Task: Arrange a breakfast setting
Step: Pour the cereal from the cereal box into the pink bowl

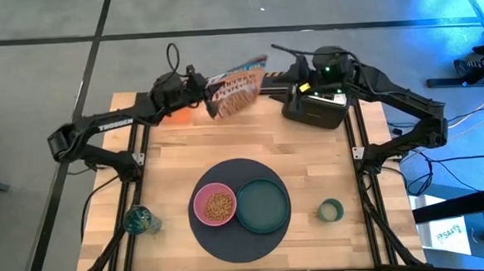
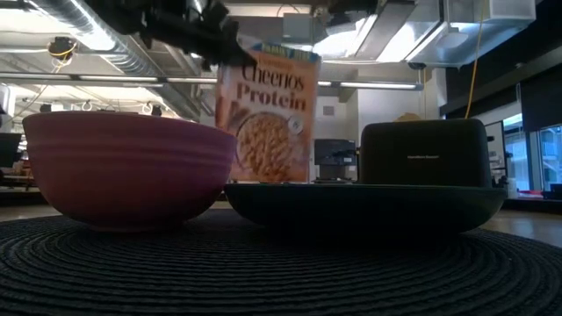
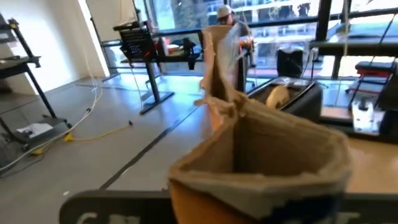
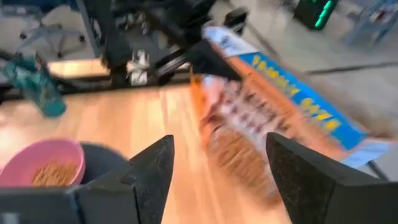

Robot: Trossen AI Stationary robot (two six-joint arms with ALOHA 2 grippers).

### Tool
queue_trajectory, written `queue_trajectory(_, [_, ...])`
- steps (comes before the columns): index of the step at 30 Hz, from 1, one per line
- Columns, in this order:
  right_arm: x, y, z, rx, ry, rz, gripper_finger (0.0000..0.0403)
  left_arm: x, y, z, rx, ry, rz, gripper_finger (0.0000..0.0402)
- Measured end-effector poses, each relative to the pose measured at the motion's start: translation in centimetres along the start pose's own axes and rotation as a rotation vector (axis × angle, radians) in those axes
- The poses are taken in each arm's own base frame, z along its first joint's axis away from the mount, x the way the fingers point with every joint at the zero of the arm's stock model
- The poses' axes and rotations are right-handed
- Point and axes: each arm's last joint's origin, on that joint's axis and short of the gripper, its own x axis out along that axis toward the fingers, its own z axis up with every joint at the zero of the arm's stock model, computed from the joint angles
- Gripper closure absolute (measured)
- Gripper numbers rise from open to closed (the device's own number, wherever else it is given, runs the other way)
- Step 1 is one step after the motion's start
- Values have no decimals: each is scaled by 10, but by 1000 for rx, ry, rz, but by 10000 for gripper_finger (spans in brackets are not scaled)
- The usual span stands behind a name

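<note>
An orange cereal box [image 1: 236, 86] hangs in the air over the table's far edge, with my left gripper [image 1: 200, 93] shut on it. In the low view the box [image 2: 268, 110] stands nearly upright with its front readable. My right gripper [image 4: 217, 180] is open just right of the box, above the black toaster [image 1: 315, 107], and touches nothing. The round dark mat [image 1: 231, 240] lies near the front edge. On it sit the pink bowl [image 1: 215, 205] with cereal inside and the dark green plate [image 1: 262, 205]. The pale-green cup [image 1: 330, 210] stands right of the mat. My left gripper holds the cereal box at its upper end [image 2: 226, 48], coming nearly level from the table's left. The left wrist view looks onto the box's open top flaps [image 3: 261, 155], and the fingers themselves are hidden there. The box is lifted clear of the table.
The black toaster [image 2: 426, 154] stands at the far right of the table, under my right arm. A teal glass [image 1: 140, 220] stands at the front left. Bare wood lies between the mat and the far edge. A person shows in the room behind.
</note>
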Motion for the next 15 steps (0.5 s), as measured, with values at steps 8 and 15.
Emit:
queue_trajectory(8, [-1,0,-5,38,55,-10,155,27,13,-27,-47,22,-97,401])
queue_trajectory(15, [-1,0,-6,53,62,-11,155,35,17,-39,-48,46,-125,394])
